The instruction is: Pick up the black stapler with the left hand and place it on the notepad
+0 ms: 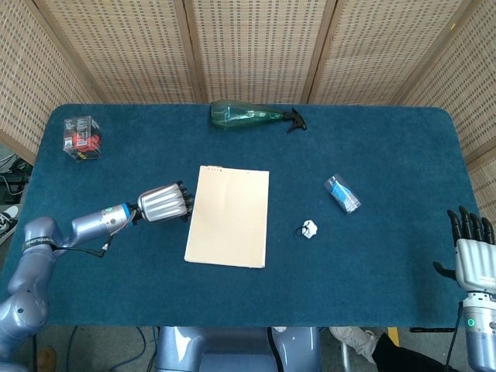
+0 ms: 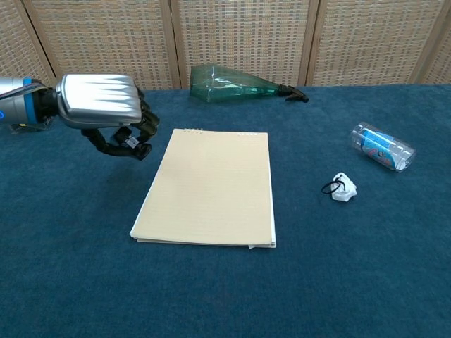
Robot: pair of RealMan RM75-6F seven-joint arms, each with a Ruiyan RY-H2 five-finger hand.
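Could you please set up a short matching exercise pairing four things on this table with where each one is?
Things:
1. stapler
2. notepad
3. spray bottle
4. clear box

Places:
A. far left corner
B. middle of the table
C. held in the left hand
D. lying at the far edge

Pairs: 1-C, 2-B, 3-D, 4-A

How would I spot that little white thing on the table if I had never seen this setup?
Start at the cream notepad in the middle of the blue table, then look just to its right. The small white crumpled object lies there alone, nearer than the clear blue-labelled tube. It is the only white item, with a thin black loop attached.
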